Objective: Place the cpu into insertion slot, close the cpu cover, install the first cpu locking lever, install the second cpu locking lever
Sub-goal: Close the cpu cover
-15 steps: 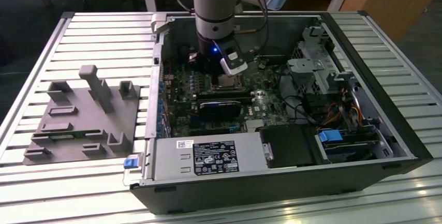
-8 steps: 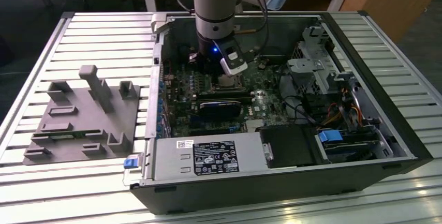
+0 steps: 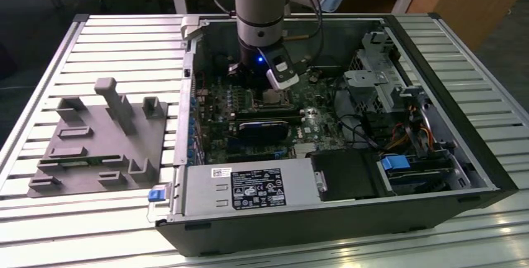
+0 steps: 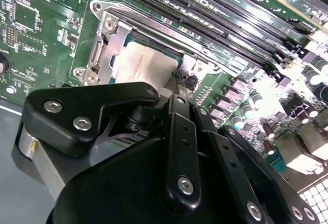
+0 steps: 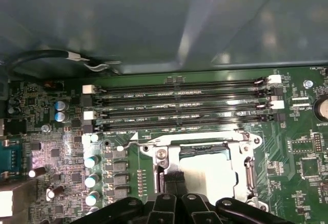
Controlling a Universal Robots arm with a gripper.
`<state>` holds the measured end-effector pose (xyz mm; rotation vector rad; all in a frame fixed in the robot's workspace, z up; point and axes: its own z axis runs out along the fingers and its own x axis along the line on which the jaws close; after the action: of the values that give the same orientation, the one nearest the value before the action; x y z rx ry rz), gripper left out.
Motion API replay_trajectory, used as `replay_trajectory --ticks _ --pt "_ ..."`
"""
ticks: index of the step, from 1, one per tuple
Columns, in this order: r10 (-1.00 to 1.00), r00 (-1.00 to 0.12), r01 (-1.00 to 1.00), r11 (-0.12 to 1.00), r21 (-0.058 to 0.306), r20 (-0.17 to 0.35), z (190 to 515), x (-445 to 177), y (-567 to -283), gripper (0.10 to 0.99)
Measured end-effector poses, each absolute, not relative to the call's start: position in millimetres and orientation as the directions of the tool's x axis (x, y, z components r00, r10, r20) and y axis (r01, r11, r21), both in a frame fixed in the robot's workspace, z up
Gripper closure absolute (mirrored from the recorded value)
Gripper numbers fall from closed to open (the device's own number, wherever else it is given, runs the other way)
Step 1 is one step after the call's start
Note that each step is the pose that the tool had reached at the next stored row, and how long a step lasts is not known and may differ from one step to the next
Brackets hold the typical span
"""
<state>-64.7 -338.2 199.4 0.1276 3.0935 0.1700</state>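
Observation:
The cpu point(image 5: 207, 170) shows its dull silver top inside the insertion slot point(image 5: 245, 170) on the green board; it also shows in the second wrist view point(image 4: 139, 64). The cpu cover point(image 5: 160, 155), a silvery frame, lies flat around the chip, as the second wrist view point(image 4: 108, 38) also shows. One thin wire locking lever point(image 5: 184, 133) runs along the socket's side nearest the memory slots. My gripper point(image 5: 174, 177) stands at the socket's edge beside the chip, its two dark fingers point(image 4: 180, 79) pressed together with nothing seen between them. In the exterior view the gripper point(image 3: 274, 88) hangs over the socket point(image 3: 269, 98).
Long black memory slots point(image 5: 179, 103) run beside the socket. Capacitors point(image 5: 91, 180) stand near one corner. The open computer case point(image 3: 190, 64) walls in the board, with a drive cage point(image 3: 376, 76) and cables point(image 3: 409, 135) at the exterior view's right. A grey fixture tray point(image 3: 95, 138) lies outside the case.

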Motion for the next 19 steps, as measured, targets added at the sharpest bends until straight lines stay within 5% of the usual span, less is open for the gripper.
replay_trajectory --ticks 19 --pt "0.080 -0.996 0.075 0.991 0.110 -0.037 199.7 -70.3 -330.6 0.984"
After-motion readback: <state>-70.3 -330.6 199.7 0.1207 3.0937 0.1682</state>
